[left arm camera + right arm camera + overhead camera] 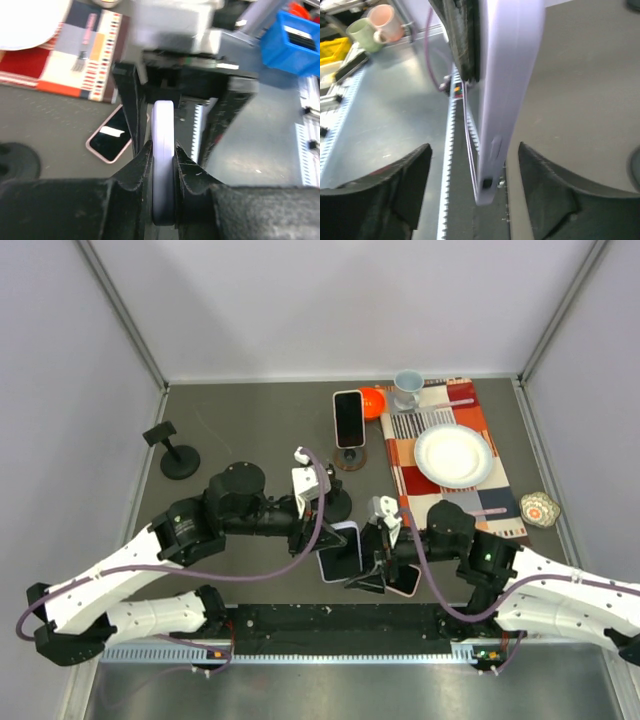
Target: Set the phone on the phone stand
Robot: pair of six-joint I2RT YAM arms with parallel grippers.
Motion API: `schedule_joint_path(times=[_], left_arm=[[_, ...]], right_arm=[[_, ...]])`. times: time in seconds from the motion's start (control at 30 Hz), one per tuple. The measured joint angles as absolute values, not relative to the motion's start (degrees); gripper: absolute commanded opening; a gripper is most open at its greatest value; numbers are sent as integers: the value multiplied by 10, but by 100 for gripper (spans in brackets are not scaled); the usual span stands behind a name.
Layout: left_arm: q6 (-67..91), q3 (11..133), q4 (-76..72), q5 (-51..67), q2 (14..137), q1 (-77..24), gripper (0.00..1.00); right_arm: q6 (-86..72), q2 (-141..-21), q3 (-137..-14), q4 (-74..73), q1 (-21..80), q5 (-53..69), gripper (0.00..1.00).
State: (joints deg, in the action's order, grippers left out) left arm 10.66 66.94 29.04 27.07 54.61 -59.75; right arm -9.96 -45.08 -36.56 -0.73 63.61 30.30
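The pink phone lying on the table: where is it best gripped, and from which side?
Probably across its two long edges near mid-length, straight down from above. The pink phone lies flat on the table, screen up, so only its thin sides can be pinched. The right gripper is open; the left gripper is shut on the lavender phone.

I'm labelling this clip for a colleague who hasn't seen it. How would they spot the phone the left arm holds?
On the dark table, look near the middle of the front edge. There the left gripper clamps the lavender phone. It alone is pale lavender and gripped; the pink phone beside it lies flat, and the third phone stands propped at the back.
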Motion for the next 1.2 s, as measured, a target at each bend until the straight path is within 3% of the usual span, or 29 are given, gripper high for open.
schedule_joint_path(times=[0.07, 0.27, 0.33, 0.5, 0.6, 0.7, 0.77, 1.2], left_arm=[[104, 670, 307, 219, 533, -598, 0], [104, 694, 391, -47, 466, -598, 0], [107, 698, 402, -114, 434, -597, 0], [119, 698, 410, -214, 332, -597, 0], [128, 698, 412, -254, 308, -597, 0], [135, 693, 417, -276, 311, -597, 0], [137, 685, 421, -283, 316, -597, 0], [150, 642, 437, -281, 305, -597, 0]], right_arm=[[-109, -439, -365, -9, 636, 261, 83], [-159, -376, -348, -10, 636, 31, 88], [-180, -369, -340, -15, 636, -53, 86], [-208, -454, -362, -37, 636, -206, 72], [-222, -546, -413, -48, 636, -264, 58], [-239, -616, -456, -48, 637, -306, 53], [-245, -647, -474, -42, 639, -325, 42], [-255, -762, -516, 6, 641, -347, 38]])
